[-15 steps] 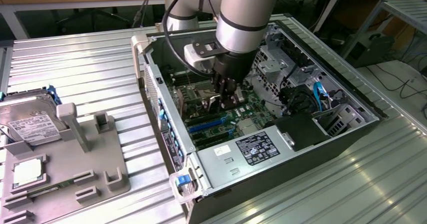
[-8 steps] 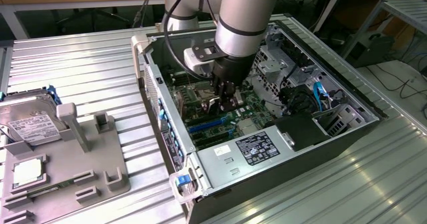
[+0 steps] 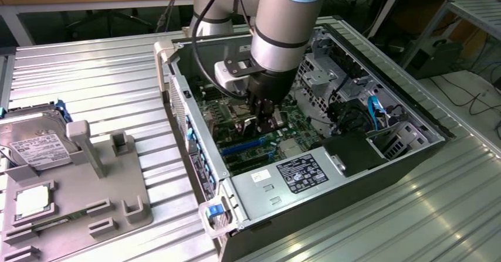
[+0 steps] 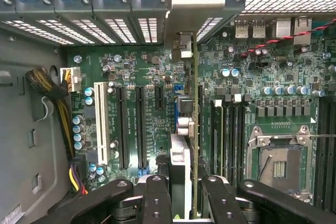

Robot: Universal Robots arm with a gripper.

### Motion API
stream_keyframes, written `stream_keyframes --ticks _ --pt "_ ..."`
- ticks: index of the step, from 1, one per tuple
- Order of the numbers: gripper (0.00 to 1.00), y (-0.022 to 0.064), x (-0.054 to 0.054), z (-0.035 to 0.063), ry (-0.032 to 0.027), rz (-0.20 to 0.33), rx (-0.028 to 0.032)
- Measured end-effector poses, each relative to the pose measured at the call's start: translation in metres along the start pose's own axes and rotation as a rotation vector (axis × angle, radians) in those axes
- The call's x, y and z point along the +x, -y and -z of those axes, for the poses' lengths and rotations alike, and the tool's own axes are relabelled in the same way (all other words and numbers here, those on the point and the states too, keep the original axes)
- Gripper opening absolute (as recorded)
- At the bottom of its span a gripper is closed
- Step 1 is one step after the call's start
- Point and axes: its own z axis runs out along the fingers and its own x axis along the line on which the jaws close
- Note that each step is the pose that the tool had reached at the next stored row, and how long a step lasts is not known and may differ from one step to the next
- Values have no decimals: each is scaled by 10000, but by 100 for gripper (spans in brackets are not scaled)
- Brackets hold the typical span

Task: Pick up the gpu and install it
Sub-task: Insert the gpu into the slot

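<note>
The arm reaches straight down into the open computer case (image 3: 407, 121), its hand (image 4: 181, 182) clamped on the gpu (image 4: 194, 129), held edge-on, upright, just over the motherboard (image 4: 147, 72) slots.

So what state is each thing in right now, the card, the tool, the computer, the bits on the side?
gpu: held edge-on over the motherboard slots.
tool: closed on the gpu.
computer case: side open, lying flat.
hard drive: resting in the grey tray.
CPU socket: empty.
</note>
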Motion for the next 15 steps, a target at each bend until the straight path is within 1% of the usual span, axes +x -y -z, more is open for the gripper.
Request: stream_keyframes --ticks 9,15 --pt "28 -7 6 -51 0 0 -1" --pt "28 -11 18 -67 -1 -1 -1"
